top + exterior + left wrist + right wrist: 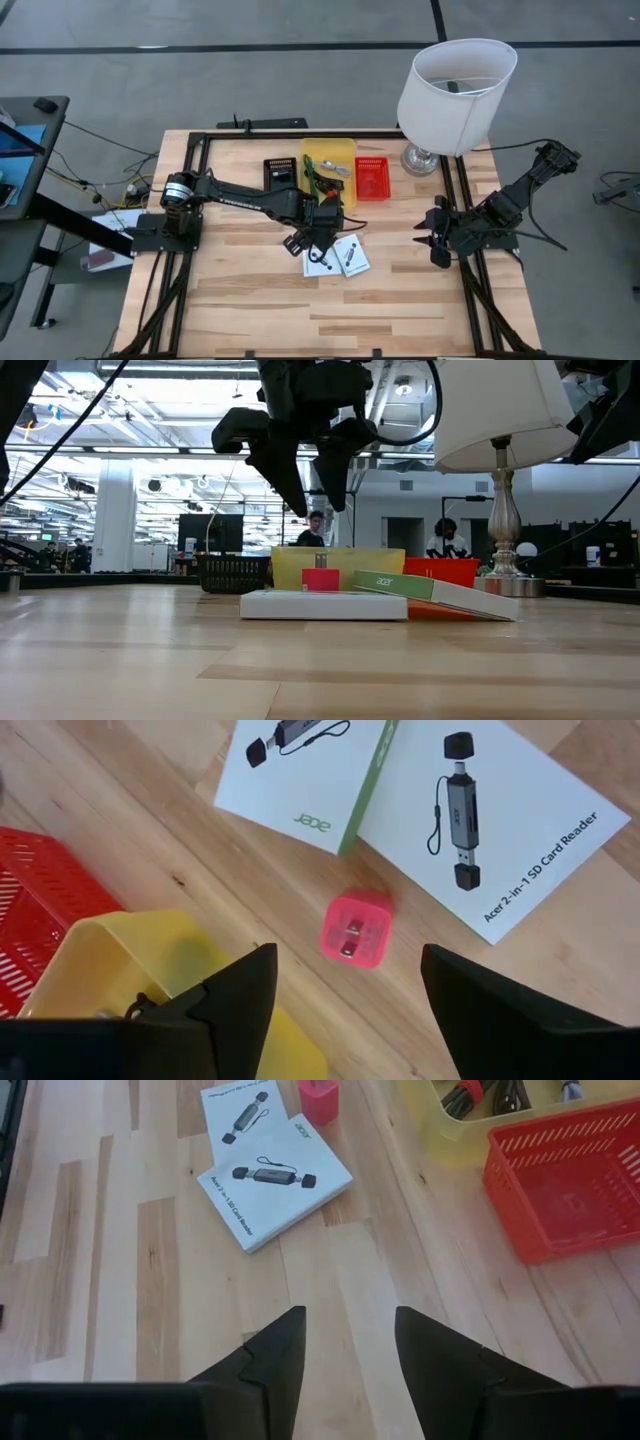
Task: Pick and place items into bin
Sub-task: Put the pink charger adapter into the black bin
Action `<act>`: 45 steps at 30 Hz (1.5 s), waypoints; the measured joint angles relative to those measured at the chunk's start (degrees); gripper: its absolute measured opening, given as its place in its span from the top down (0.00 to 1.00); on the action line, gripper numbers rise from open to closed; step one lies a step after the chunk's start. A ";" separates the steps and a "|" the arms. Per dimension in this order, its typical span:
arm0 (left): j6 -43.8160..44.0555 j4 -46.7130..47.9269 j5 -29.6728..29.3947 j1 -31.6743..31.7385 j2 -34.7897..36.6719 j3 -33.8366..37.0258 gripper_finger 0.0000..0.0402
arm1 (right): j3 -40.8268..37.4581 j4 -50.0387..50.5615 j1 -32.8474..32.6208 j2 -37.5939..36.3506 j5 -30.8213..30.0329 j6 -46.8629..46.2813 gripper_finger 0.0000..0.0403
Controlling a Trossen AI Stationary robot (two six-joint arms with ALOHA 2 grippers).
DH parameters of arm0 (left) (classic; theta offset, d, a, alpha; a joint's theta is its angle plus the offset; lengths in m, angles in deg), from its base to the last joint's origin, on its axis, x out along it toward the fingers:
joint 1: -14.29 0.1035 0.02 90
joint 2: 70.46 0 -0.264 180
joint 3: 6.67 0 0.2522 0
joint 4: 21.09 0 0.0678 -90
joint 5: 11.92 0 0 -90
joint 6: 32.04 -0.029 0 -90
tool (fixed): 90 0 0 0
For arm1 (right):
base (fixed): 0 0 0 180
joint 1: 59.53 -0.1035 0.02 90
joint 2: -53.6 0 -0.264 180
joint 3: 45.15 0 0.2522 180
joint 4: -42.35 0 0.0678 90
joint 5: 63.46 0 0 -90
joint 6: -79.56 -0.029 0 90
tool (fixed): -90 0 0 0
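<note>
The light plank-topped wooden table [250, 310] carries a yellow plastic bin [330, 160], a red mesh basket [372, 178] just beside it, and a black basket [280, 172] on the bin's other side; a white-shaded lamp [455, 90] stands at a far corner; two white printed card-reader boxes [275, 1175] (overlapping) lie mid-table, a small pink-red cube [355, 928] beside them.

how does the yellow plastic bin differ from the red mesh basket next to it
The yellow plastic bin has solid, smooth walls; the red mesh basket has slotted walls. The yellow bin already holds tools and cables, while the red basket looks empty. Both are open-topped, rectangular and stand side by side on the wooden table.
</note>
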 joint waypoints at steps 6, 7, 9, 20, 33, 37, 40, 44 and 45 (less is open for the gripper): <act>-1.33 -0.92 0.81 0.57 -0.56 -0.06 0.39 | 0.00 0.00 0.00 0.00 0.01 -0.02 0.63; -1.30 -1.52 1.12 0.66 -1.07 -0.09 0.39 | 0.00 -0.01 -0.01 0.00 0.01 -0.02 0.63; -1.32 -0.59 1.76 0.73 -2.50 -0.07 0.39 | 0.00 0.00 0.00 -0.01 0.02 -0.04 0.62; -0.88 -0.47 2.73 1.11 -4.13 -0.09 0.38 | 0.04 0.01 0.01 -0.02 0.03 -0.08 0.63; -1.52 -0.73 3.55 1.54 -4.68 -0.09 0.38 | 0.04 0.02 -0.01 -0.02 0.04 -0.04 0.63; -1.52 -0.69 3.98 1.87 -4.68 -0.09 0.38 | 0.04 0.03 0.00 -0.02 0.04 -0.02 0.63; -1.55 -0.66 4.23 2.24 -4.68 -0.09 0.38 | 0.04 0.04 0.00 -0.02 0.04 -0.02 0.63; -1.80 -0.74 4.48 2.44 -4.68 -0.09 0.38 | 0.04 0.04 0.00 -0.02 0.04 -0.02 0.63; -1.85 -0.78 4.53 2.46 -4.68 -0.09 0.38 | 0.04 0.04 -0.01 -0.02 0.04 -0.02 0.63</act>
